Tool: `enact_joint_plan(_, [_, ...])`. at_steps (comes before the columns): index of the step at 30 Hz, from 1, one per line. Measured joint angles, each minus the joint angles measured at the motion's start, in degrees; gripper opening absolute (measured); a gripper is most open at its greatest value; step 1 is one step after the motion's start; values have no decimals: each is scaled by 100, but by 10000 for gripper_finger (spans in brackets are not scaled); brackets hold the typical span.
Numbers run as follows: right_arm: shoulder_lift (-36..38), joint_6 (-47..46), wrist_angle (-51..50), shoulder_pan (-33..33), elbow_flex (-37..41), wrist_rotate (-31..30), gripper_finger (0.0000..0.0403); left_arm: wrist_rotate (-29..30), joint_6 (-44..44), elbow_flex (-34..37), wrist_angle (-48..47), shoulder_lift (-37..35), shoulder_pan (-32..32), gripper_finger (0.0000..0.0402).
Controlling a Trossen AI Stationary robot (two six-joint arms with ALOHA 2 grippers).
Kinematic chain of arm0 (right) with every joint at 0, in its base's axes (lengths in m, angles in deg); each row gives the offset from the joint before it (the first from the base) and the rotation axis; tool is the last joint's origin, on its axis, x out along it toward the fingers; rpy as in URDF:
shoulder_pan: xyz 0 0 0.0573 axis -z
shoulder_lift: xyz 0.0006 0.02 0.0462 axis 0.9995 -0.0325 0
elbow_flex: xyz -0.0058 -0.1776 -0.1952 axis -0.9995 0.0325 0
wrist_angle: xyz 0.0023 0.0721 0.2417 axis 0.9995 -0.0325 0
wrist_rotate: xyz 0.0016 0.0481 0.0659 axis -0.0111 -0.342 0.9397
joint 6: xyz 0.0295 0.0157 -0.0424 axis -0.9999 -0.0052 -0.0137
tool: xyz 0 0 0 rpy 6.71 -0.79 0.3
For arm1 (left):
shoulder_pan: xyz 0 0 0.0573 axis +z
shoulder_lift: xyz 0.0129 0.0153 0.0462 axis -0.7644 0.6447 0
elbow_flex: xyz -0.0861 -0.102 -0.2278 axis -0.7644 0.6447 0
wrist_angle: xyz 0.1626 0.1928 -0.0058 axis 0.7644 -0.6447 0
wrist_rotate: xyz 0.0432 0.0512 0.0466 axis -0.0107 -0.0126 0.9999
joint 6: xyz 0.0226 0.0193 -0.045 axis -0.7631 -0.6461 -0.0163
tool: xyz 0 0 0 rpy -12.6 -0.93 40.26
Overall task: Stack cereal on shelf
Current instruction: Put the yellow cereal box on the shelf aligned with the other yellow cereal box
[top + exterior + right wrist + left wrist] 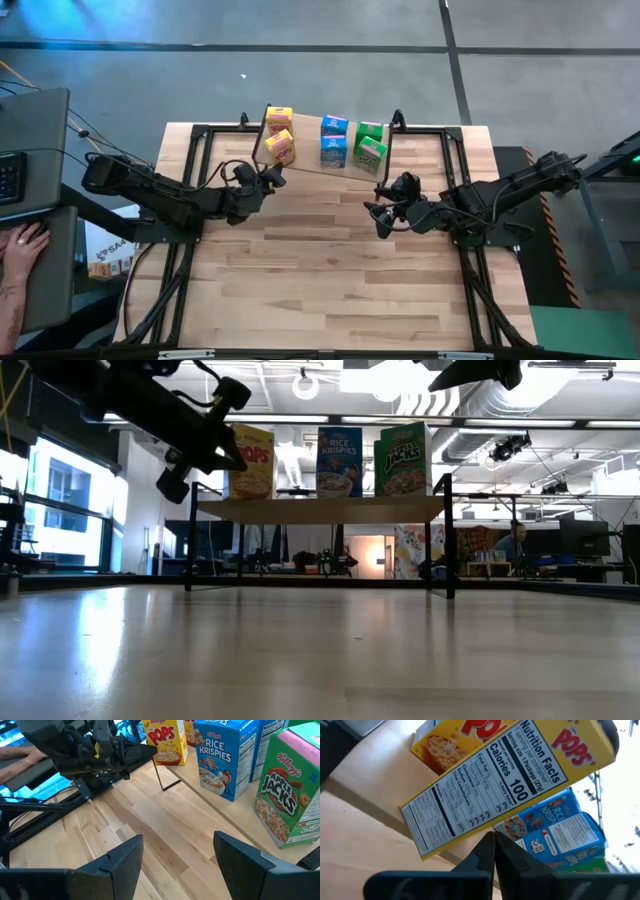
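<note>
The shelf [322, 165] stands at the table's far edge, a light plank [320, 510] on thin black legs. Six cereal boxes stand on it in three pairs: yellow [281, 147], blue [333, 150] and green [371, 155]. My left gripper [272, 178] is shut, level with the plank's near edge, its tips [494, 842] right at the near yellow box [505, 775]. My right gripper [385, 212] is open [177, 855], above the table in front of the green box [287, 795], and touches nothing. My left gripper points its shut fingertips [490, 845] at the lower near edge [445, 847] of the near yellow box, coming level from the table's near left. I cannot tell whether they touch it. The box stands upright on the plank.
Bare wooden table [330, 280] spreads out on the near side of both arms. Black frame rails [175, 270] run along the left and right sides. A person's hand [22, 248] rests on a laptop left of the table. Another person [515, 542] sits far behind.
</note>
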Motion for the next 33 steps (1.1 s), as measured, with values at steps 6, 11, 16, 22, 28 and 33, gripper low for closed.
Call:
enact_joint_plan(6, [0,0,-37,0,0,-2,236,-340,-451,1,-2,0,303,0])
enact_joint_plan(11, [0,-2,-41,0,0,-4,236,-717,-855,1,-4,0,604,0])
enact_joint_plan(16, [0,-6,-39,0,0,-44,236,-1050,-1259,1,-114,0,771,0])
enact_joint_plan(22, [0,-32,-39,0,0,-84,236,-1279,-1365,1,-528,-24,795,0])
enact_joint_plan(28, [0,-46,-39,1,0,-84,236,-1389,-1446,5,-759,-158,789,0])
enact_joint_plan(33, [0,-45,-39,0,2,-87,236,-1417,-2240,5,-889,-568,797,0])
